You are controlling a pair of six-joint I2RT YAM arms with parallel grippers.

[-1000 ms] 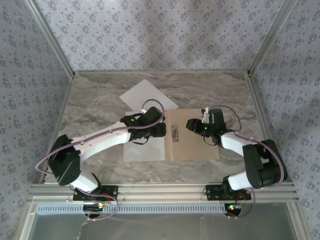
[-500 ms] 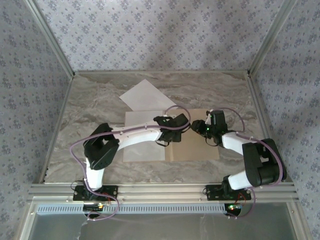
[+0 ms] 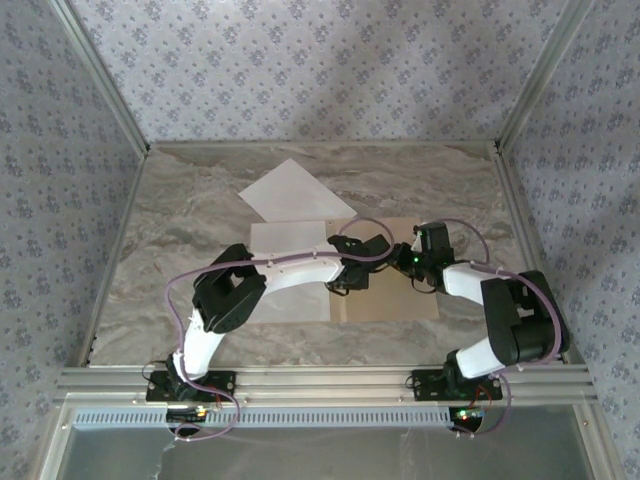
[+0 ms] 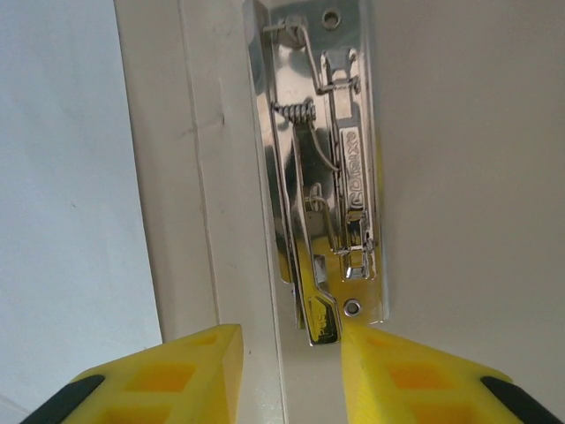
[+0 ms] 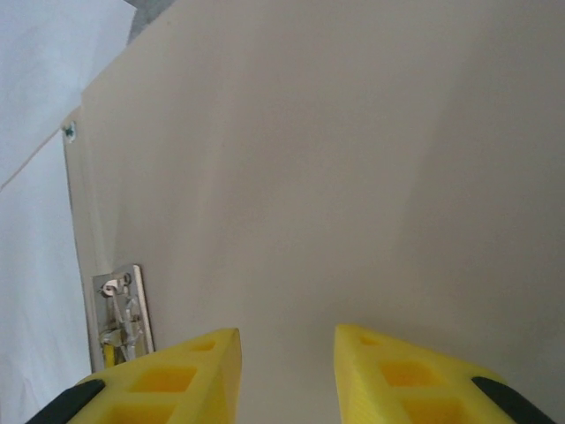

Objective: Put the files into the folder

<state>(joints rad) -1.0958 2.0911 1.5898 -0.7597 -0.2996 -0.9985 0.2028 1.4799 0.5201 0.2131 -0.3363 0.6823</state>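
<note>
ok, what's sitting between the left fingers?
The near tip of the metal clip, riveted on the tan folder, sits at the gap's mouth between the left fingers; left wrist view.

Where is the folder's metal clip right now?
In the left wrist view, the metal clip runs along the folder's left edge, just right of a white sheet, its near end between the left gripper's yellow fingers.

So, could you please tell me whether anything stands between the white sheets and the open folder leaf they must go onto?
Yes. The left arm stretches over the nearer sheet, the left claw sits at the metal clip on the folder leaf, and the right claw hovers over that leaf.
</note>
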